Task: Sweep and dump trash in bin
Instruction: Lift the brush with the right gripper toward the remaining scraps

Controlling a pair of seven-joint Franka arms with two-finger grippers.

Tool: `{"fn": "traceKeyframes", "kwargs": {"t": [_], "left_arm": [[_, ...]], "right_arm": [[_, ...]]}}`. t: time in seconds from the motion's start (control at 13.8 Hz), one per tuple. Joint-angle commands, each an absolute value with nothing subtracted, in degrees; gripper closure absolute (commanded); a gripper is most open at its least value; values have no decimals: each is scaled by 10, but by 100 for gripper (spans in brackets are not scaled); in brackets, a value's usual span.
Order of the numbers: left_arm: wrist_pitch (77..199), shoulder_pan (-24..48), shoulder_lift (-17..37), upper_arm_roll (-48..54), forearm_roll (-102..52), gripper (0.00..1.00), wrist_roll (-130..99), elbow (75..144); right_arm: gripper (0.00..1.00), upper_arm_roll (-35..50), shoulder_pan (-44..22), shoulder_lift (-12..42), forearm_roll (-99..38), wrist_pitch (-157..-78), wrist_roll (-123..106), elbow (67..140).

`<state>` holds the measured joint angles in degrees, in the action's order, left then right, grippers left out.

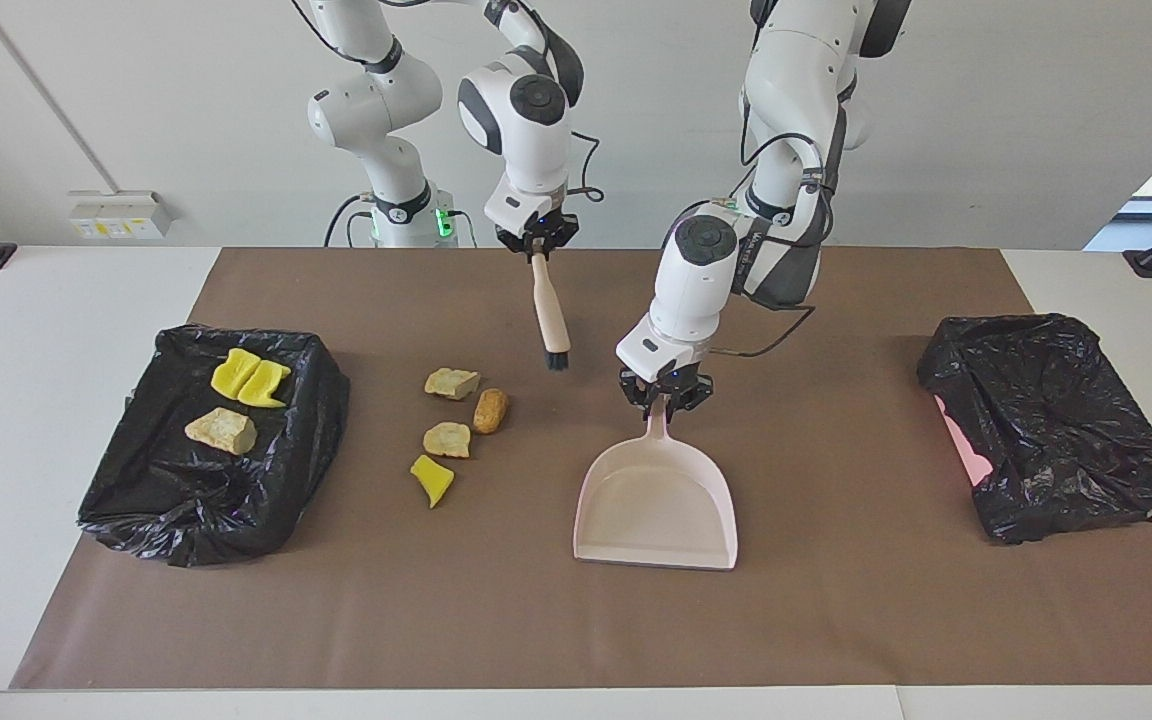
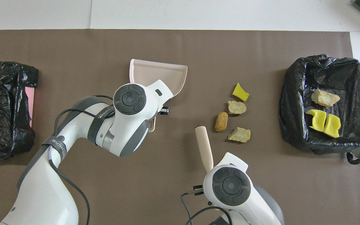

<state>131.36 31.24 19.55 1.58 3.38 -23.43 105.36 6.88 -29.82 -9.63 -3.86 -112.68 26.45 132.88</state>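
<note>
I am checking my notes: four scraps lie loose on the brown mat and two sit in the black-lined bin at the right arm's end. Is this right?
Not quite. The bin holds three scraps: two yellow scraps and one tan scrap, as the facing view shows. Four loose scraps on the mat is right.

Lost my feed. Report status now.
Left gripper shut on dustpan handle. Right gripper shut on brush, over mat. Four scraps loose; three in bin. Path clear.
</note>
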Motion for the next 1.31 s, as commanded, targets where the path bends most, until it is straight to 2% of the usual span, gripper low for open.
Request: {"fn": "traceKeyframes", "kwargs": {"t": [0.0, 0.22, 0.58, 0.87, 1.23], "left_arm": [[1318, 316, 186, 10, 86, 100, -209, 1056], [1261, 309, 155, 9, 85, 100, -102, 1055], [1180, 303, 137, 10, 83, 100, 102, 1055], [1136, 302, 131, 10, 63, 100, 286, 1056], [1130, 313, 122, 11, 39, 100, 480, 1072]], "right_arm": [[100, 76, -219, -30, 17, -1126, 232, 1261], [100, 76, -135, 14, 75, -1122, 189, 1213], [100, 76, -55, 18, 140, -1099, 142, 1223], [100, 78, -71, 26, 122, -1098, 137, 1250], [100, 78, -96, 25, 19, -1077, 86, 1259]]}}
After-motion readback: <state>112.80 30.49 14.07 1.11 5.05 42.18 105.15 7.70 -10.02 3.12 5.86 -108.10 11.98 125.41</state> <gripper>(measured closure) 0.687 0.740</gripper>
